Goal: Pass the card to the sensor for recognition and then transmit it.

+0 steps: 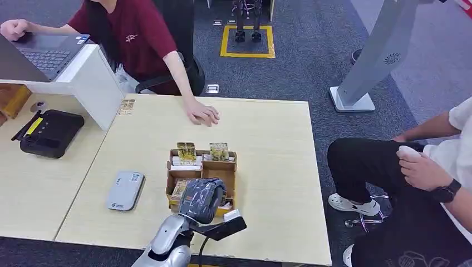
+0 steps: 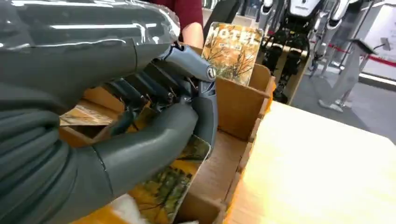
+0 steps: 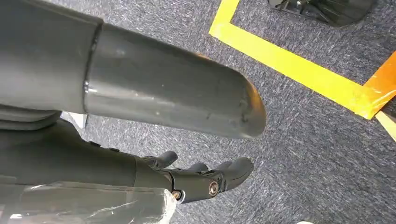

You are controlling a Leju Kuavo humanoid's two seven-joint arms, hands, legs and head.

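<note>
A brown cardboard box [image 1: 201, 167] with several compartments stands mid-table, two printed cards [image 1: 186, 151] upright in its far slots. My left hand [image 1: 201, 199] is down in the near compartments. In the left wrist view this hand [image 2: 154, 121] pinches a yellow-green printed card [image 2: 170, 186] between the thumb and darker fingers, low inside the box [image 2: 238, 102]; a "HOTEL" card [image 2: 231, 51] stands beyond. The grey flat sensor [image 1: 125, 190] lies on the table left of the box. My right hand [image 3: 201, 179] hangs over the carpet, fingers apart and holding nothing.
A person in red sits at the far side with a hand [image 1: 201, 114] flat on the table. A laptop [image 1: 47, 53] and a black device [image 1: 49, 132] occupy the left desk. Another person [image 1: 423, 167] sits close to the table's right edge.
</note>
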